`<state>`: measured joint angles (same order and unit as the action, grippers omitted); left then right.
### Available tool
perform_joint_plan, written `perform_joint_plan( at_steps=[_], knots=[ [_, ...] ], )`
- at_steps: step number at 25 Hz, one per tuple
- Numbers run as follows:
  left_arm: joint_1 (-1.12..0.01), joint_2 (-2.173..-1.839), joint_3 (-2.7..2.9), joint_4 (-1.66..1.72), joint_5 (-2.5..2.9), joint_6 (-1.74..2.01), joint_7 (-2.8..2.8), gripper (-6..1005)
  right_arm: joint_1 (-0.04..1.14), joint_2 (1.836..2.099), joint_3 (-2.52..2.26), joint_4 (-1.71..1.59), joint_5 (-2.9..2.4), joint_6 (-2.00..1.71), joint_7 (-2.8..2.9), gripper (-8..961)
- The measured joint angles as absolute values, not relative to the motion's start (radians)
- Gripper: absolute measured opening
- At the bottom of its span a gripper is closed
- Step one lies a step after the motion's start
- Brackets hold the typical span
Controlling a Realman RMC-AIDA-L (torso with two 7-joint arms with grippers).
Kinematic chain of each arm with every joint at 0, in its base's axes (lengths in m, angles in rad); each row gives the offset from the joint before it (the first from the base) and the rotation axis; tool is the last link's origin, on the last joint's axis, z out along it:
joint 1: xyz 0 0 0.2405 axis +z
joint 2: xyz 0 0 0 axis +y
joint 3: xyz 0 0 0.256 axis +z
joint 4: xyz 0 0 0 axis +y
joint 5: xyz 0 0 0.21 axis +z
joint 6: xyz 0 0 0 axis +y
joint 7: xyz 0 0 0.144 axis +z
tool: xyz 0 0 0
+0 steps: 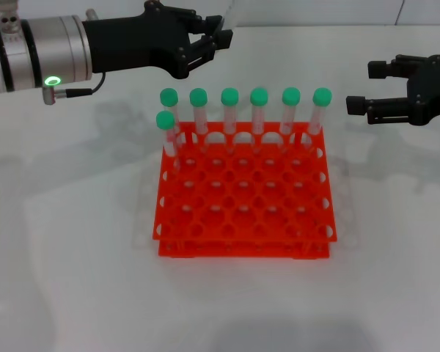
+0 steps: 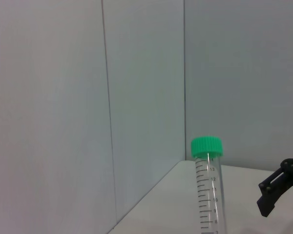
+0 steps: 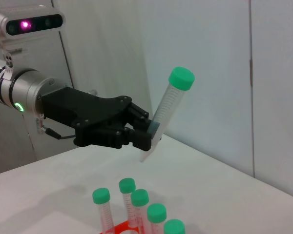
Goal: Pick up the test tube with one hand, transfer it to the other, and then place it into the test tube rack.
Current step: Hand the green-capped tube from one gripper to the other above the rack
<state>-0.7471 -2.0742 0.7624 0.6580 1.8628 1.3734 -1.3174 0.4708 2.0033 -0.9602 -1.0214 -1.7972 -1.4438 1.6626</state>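
High at the back left of the head view, my left gripper (image 1: 213, 40) is shut on the lower part of the test tube (image 1: 227, 16). The tube's upper part runs out of that picture. The right wrist view shows the same gripper (image 3: 146, 132) holding the clear tube (image 3: 167, 109) tilted, green cap uppermost. In the left wrist view the tube (image 2: 208, 187) stands cap up. My right gripper (image 1: 363, 88) hovers open at the right, level with the rack's back row and holding nothing. The orange-red test tube rack (image 1: 242, 249) sits in the middle of the table.
Several green-capped tubes (image 1: 259, 110) stand along the rack's back row, with one more (image 1: 166, 132) in the second row at the left. They also show in the right wrist view (image 3: 136, 204). White tabletop (image 1: 73, 257) surrounds the rack, and a pale wall (image 2: 136, 73) stands behind.
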Motion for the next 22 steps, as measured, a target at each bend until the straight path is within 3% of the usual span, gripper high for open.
perform_joint_plan(
  at_steps=[22],
  knots=[
    [-0.733, -2.041, 0.783, 0.666, 1.862, 1.513, -1.338, 205, 0.465, 2.005, -0.960, -1.015, -1.798, -1.439, 1.662, 843]
  ],
)
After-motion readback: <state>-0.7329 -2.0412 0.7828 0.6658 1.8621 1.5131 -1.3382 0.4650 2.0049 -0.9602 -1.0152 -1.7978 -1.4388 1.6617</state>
